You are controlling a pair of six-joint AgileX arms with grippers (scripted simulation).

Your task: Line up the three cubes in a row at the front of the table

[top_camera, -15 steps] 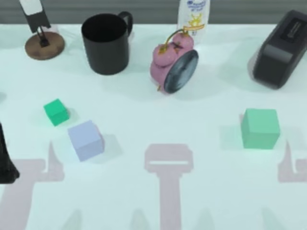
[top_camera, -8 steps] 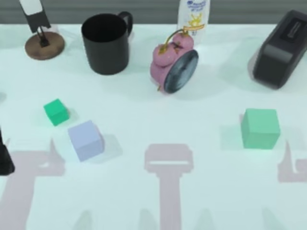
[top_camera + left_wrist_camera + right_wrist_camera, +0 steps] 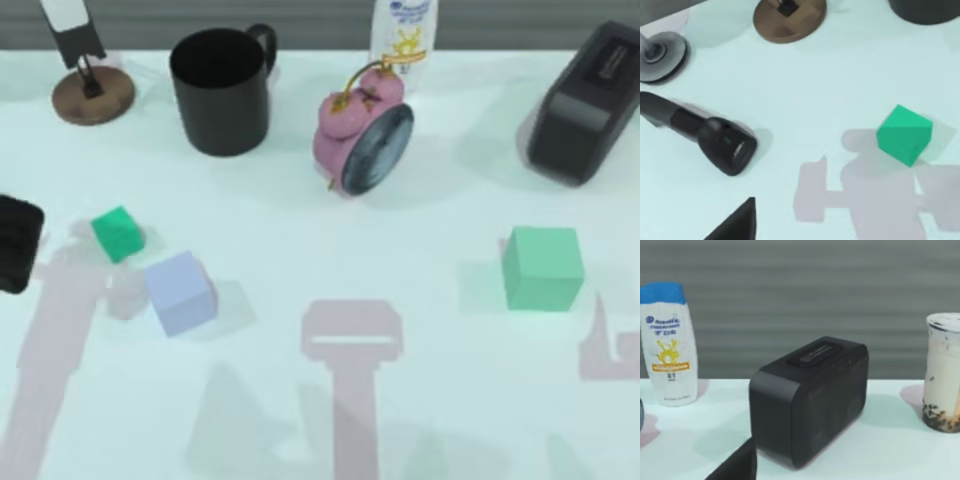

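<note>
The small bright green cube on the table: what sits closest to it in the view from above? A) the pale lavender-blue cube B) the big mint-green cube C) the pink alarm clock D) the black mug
A: the lavender-blue cube lies just beside the small bright green cube at the table's left, the others far off.

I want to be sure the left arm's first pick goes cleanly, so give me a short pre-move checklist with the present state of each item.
1. Small green cube free to grasp: ok. It sits flat on the table, nothing on top.
2. Gap to the lavender-blue cube: ok. They sit close but apart.
3. Left gripper lined up over the cube: not ok. It is at the table's left edge, beside the cube.
4. Left fingers open: cannot tell.
5. Front of the table free for a row: ok. Only flat shapes and shadows show there.
6. Mint-green cube undisturbed: ok. It stands alone on the right; the right gripper is out of the top view.
</note>
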